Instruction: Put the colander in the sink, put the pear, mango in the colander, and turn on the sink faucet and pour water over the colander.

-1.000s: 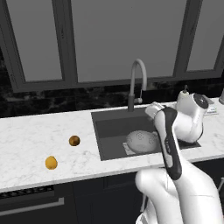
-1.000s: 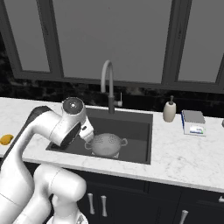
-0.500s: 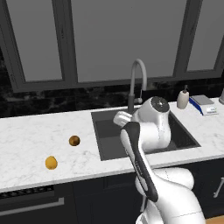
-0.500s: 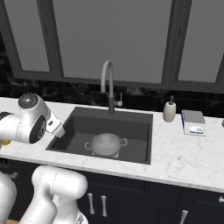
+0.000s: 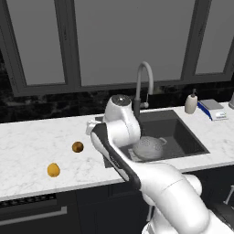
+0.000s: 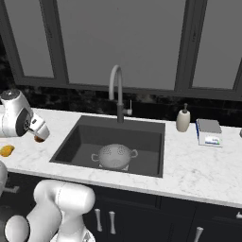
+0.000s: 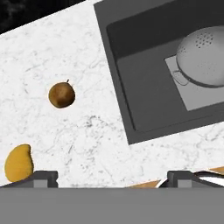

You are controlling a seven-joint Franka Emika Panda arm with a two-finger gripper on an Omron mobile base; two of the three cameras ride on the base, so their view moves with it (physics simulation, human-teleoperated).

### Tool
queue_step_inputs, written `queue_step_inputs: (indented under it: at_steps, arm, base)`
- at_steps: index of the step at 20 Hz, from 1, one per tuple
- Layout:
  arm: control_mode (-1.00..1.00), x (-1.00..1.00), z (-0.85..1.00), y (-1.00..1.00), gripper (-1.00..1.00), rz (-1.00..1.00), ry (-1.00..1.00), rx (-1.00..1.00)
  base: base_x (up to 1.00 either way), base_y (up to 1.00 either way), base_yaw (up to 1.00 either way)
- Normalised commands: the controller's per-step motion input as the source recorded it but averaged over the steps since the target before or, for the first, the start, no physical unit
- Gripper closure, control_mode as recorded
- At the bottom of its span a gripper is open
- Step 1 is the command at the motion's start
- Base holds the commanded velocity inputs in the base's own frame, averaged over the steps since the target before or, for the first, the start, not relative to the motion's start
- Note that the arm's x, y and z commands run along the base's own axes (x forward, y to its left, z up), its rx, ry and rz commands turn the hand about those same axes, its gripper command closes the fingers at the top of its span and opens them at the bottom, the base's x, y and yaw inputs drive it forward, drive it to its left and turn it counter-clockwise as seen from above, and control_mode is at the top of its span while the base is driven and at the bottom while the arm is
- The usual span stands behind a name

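The colander (image 6: pixel 115 156) is a round, pale grey-white dome peppered with small holes, with a little loop handle at each side. It sits upside-down on the lighter grey square patch at the bottom of the sink (image 6: pixel 85 137), a deep dark grey rectangular basin set in the white marbled counter (image 5: pixel 27 146). From the sink, the faucet (image 6: pixel 116 94) rises at the back rim, a slim grey gooseneck arched toward the basin. A small white soap bottle (image 6: pixel 183 120) stands on the counter just beyond the sink's far-right corner.

The pear (image 7: pixel 61 95) is a small, dull brown-olive ball with a short stem, lying on the counter to the left of the sink, well apart from its rim. The mango (image 7: pixel 19 163) is brighter orange-yellow and more elongated, lying further from the sink than the pear and nearer the counter's front edge.

The gripper (image 7: pixel 113 177) hangs over the counter just left of the sink's left rim, empty, its two dark fingertips (image 7: pixel 43 178) spread wide.

A second ago the hand was over the sink, close to the colander; half a second ago it had swung to the sink's left edge; now it is past that edge, over the counter on the fruit side. The colander, pear and mango lie where they did.
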Motion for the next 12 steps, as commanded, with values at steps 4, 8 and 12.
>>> queue_step_inputs:
  at_steps: [4,8,12]
  arm:
    - [-1.00,0.37,-0.05,0.89,-1.00,0.02,0.10,-0.11]
    - [-1.00,0.39,-0.22,0.56,-1.00,0.00,0.00,-0.05]
    - [-1.00,0.44,-0.46,0.15,-1.00,0.00,0.07,-0.04]
  base:
    - [0.00,0.00,0.00]
    - [0.00,0.00,0.00]
    - [0.00,0.00,0.00]
